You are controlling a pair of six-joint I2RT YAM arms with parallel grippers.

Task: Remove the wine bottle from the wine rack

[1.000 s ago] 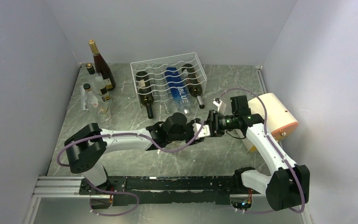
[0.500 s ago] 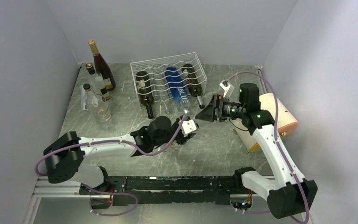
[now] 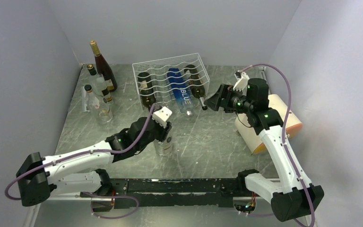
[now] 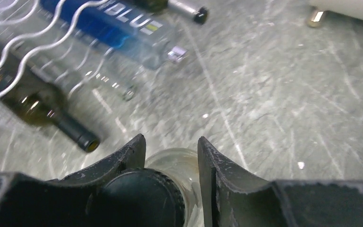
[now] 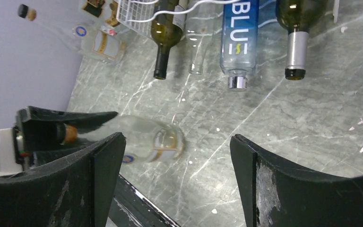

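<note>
The white wire wine rack (image 3: pixel 170 71) stands at the back middle. A dark green bottle (image 3: pixel 146 97), a blue bottle (image 3: pixel 180 93) and another dark bottle (image 3: pixel 196 87) lie in it, necks towards me. In front of the rack, my left gripper (image 3: pixel 164 128) is shut on the neck of a clear glass wine bottle (image 3: pixel 165 145) with a black cap. In the left wrist view the bottle (image 4: pixel 182 165) shows between the fingers of that gripper (image 4: pixel 170 142). My right gripper (image 3: pixel 212 101) is open and holds nothing, off the rack's right front corner. From its gripper (image 5: pixel 177 139) the clear bottle (image 5: pixel 151 142) lies below.
Several upright bottles (image 3: pixel 99 82) stand at the back left by the wall. A cream-and-orange cylinder (image 3: pixel 270 124) lies on the right, behind my right arm. Grey walls close in the left, back and right.
The two grippers met at the table's middle. The right one then opened and rose back towards the rack. The left arm pulled away to the left with the clear bottle.
</note>
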